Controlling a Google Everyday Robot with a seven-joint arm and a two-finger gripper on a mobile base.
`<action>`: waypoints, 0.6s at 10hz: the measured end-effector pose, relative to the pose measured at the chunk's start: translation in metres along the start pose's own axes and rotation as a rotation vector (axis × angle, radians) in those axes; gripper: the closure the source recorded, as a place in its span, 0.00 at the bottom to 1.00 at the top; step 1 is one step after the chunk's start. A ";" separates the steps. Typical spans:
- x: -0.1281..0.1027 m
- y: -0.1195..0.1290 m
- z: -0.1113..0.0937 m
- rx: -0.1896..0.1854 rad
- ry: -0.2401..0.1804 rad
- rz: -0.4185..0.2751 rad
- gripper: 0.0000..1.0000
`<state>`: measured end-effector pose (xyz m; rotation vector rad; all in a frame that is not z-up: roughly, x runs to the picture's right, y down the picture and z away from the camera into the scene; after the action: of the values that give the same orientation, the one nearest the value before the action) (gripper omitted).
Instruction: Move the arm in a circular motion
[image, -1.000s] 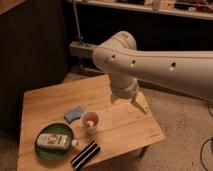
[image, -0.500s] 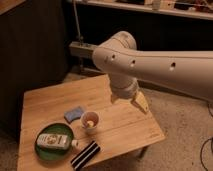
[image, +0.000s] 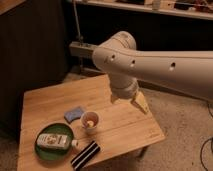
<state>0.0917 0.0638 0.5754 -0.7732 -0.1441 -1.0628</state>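
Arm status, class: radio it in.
End effector over table, right part. Arm extends in from right. Cup and sponge left of it, apart.

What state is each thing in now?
Off-white tubular robot arm: reaching over the light wooden table, bent downward.
Pale yellowish tool: hanging above the table's right half.
Small white cup: upright, open-topped.
Blue rectangular sponge: lying flat.
White green-labelled bottle: on its side on the round green plate.
Black white-striped packet: flat at table's front edge.

End effector (image: 142, 102) above table (image: 50, 100), right of cup (image: 90, 120); plate (image: 64, 130) front-left.
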 end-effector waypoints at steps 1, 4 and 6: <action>-0.007 -0.005 -0.001 0.025 -0.012 -0.030 0.20; -0.034 -0.054 -0.001 0.117 -0.054 -0.155 0.20; -0.049 -0.099 -0.007 0.176 -0.059 -0.236 0.20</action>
<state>-0.0165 0.0702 0.5974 -0.6385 -0.3822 -1.2321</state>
